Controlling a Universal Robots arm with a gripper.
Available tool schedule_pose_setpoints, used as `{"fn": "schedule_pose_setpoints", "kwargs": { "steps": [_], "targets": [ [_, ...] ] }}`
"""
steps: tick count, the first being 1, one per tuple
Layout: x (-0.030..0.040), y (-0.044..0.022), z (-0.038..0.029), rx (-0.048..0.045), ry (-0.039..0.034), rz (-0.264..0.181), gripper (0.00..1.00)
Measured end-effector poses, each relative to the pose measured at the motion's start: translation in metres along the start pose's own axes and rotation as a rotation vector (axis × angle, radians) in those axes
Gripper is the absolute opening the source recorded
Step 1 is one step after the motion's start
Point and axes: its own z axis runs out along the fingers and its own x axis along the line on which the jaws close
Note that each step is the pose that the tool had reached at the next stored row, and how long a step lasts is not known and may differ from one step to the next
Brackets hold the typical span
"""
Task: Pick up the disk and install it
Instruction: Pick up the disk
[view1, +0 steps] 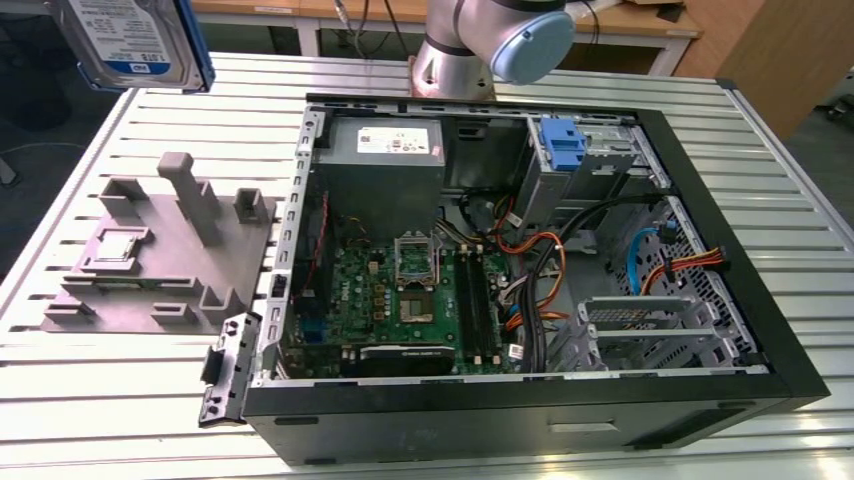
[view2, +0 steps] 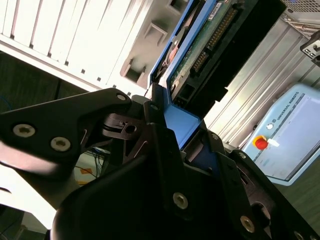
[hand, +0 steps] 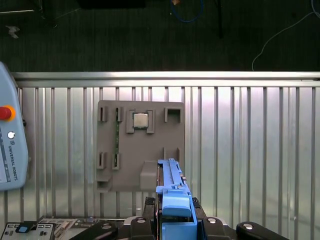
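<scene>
Gripper (hand: 176, 220) clamps the disk (view1: 134, 40) by its blue rail, held high (clear of fixture (view1: 160, 255) and case (view1: 507, 425))

Blue-railed disk (view2: 202, 47), green board bare, in the black pincer (view2: 172, 122)

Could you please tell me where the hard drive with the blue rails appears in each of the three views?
Exterior view: the silver rectangular hard drive with blue plastic rails hangs at the exterior view's upper left.
First wrist view: the drive is edge-on, between the black jaws.
Second wrist view: its green circuit-board underside shows beyond the jaws.
Shared landmark: the slatted metal table.
</scene>
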Motion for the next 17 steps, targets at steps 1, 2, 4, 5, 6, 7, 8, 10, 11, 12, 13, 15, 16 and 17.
{"fn": "schedule_pose_setpoints", "kwargs": {
  "steps": [1, 2, 4, 5, 6, 7, 8, 10, 11, 12, 13, 15, 16, 17],
  "targets": [
    [0.0, -0.0004, 0.0, 0.0, 0.0, 0.0, 0.37],
    [0.0, -0.0008, 0.0, 0.0, 0.0, 0.0, 0.37],
    [0.0, -0.0014, 0.0, -0.0001, 0.0, 0.0, 0.37],
    [0.0, -0.0018, 0.0, 0.0, 0.0, 0.0, 0.37],
    [0.0, -0.0022, 0.0, 0.0, 0.0, 0.0, 0.37],
    [0.0, -0.0024, 0.0001, 0.0, 0.0, 0.0, 0.37],
    [-0.0001, -0.0028, 0.0001, 0.0, 0.0, 0.0, 0.37],
    [-0.0001, -0.0035, 0.0001, 0.0, 0.0, 0.0, 0.37],
    [-0.0001, -0.0039, 0.0001, -0.0001, 0.0, 0.0, 0.37],
    [-0.0001, -0.0043, 0.0001, 0.0, 0.0, 0.0, 0.37],
    [-0.0001, -0.0046, 0.0001, -0.0001, 0.0, 0.0, 0.37],
    [-0.0001, -0.0054, 0.0001, 0.0, 0.0, 0.0, 0.37],
    [-0.0001, -0.0057, 0.0002, 0.0, 0.0, 0.0, 0.37],
    [-0.0001, -0.0061, 0.0002, 0.0, 0.0, 0.0, 0.37]
  ]
}}
